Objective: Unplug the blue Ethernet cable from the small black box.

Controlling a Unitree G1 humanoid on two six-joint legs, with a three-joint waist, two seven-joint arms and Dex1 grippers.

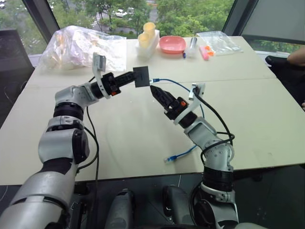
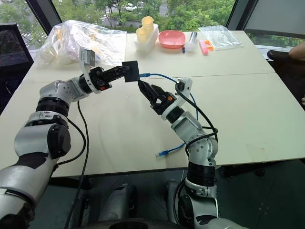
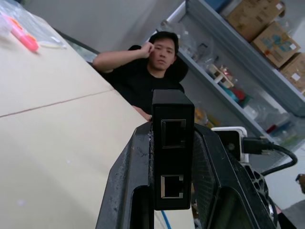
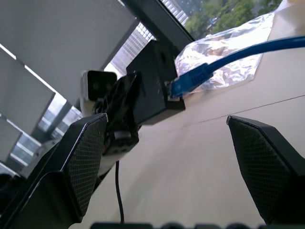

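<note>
My left gripper [image 1: 137,77] is shut on the small black box [image 1: 141,76] and holds it above the table's middle. In the left wrist view the box [image 3: 172,157] sits between the fingers, and the two sockets on the face shown there are empty. The blue Ethernet cable [image 1: 177,86] runs from the box's right side, passes under my right arm and ends in a loose plug [image 1: 170,159] near the front edge. Its near plug [image 4: 188,80] meets the box [image 4: 152,81]; I cannot tell whether it is seated. My right gripper [image 4: 166,119] stands open just below that plug, holding nothing.
The beige table [image 1: 248,109] carries clear plastic bags [image 1: 78,47] at the back left, yellow cups in a white holder [image 1: 147,36], a pink bowl [image 1: 172,44] and a bag with orange pens [image 1: 217,44]. A person [image 3: 152,71] sits beyond the table's right side.
</note>
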